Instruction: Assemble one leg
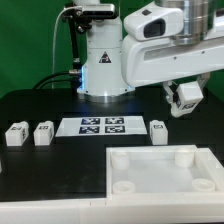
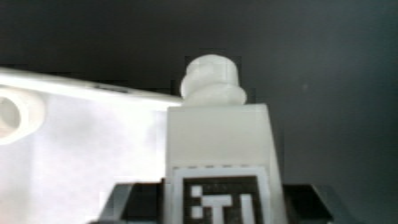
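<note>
My gripper (image 1: 186, 98) is shut on one leg (image 1: 187, 95) and holds it in the air above the table at the exterior view's right. In the wrist view the held leg (image 2: 217, 130) is a white block with a rounded peg on its far end and a black-and-white tag near my gripper (image 2: 217, 205), whose dark fingers (image 2: 139, 200) flank it. Three more legs lie on the black table: two (image 1: 15, 134) (image 1: 44, 132) at the exterior view's left and one (image 1: 158, 130) right of the middle. The held leg is above and behind the large white square piece (image 1: 150, 172).
The marker board (image 1: 103, 125) lies flat between the loose legs. The large white square piece with round corner sockets fills the front right of the table, and its edge shows in the wrist view (image 2: 54, 95). The robot base (image 1: 100, 60) stands at the back.
</note>
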`<state>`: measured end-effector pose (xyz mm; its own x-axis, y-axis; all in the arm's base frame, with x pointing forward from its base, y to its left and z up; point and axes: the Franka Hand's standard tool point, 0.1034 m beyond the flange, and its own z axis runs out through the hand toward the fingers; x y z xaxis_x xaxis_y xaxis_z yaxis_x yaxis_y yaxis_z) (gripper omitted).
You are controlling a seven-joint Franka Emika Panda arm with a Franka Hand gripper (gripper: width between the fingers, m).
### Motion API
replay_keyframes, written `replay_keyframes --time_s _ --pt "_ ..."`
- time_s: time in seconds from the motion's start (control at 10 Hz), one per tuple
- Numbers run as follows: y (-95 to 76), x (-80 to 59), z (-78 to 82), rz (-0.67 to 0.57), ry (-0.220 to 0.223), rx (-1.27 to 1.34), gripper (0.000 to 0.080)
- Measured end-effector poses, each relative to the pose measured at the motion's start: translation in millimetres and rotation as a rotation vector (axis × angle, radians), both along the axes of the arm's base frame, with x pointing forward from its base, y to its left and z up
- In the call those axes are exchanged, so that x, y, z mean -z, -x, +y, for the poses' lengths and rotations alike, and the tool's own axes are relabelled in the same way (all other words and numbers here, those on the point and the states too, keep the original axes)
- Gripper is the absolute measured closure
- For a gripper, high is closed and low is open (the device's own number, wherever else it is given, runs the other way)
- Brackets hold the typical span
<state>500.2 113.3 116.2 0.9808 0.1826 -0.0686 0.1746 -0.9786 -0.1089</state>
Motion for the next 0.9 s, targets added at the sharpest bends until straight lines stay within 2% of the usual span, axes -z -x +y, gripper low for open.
replay_keyframes --time_s 0.2,0.3,0.4,0.5,0.6,0.8,0.9 --pt "-21.1 6.8 -9.2 -0.224 -0.015 -0.036 0.0512" --pt "-39.9 -2.3 -18.2 -0.308 -0.014 -0.065 0.0512" --pt "-61.2 -19.2 -22.5 -0.383 -0.015 -0.062 0.0512" --pt "-80.0 -28.9 -22.1 -0.495 -0.017 -0.055 0.0512" --pt "-89.4 -34.4 -20.3 -0.568 -0.018 -0.053 0.0512" --pt "-89.5 -31.6 -35.4 -0.772 0.005 -0.045 0.0512" --pt "-81.7 -15.0 -36.6 -0.712 0.004 -0.046 0.0512"
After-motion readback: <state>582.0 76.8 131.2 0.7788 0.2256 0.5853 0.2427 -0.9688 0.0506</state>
